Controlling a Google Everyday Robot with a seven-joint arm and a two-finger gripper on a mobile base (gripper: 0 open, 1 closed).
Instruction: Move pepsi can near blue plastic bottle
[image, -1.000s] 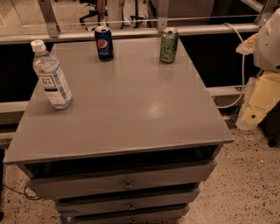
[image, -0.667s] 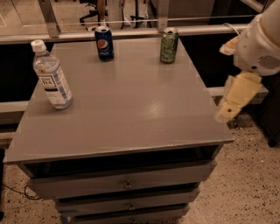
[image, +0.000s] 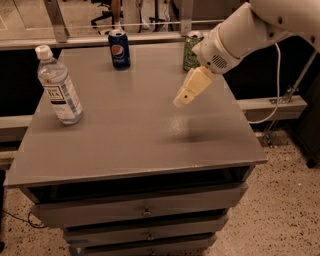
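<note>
One arm reaches in from the right, wrist bent down, so my gripper (image: 182, 99) hangs tilted above the table (image: 125, 150); whether it is spread I cannot tell. Further back the bottle (image: 59, 85) stands at left. The pepsi can (image: 119, 48) stands upright at the far edge, well apart from both.

green can (image: 190, 54) upright at far right of grey table (image: 125, 145), gripper (image: 181, 100) hovering over the top just in front of it. drawers (image: 145, 211) beneath. speckled floor (image: 285, 210); white cable (image: 276, 85) at right.
</note>
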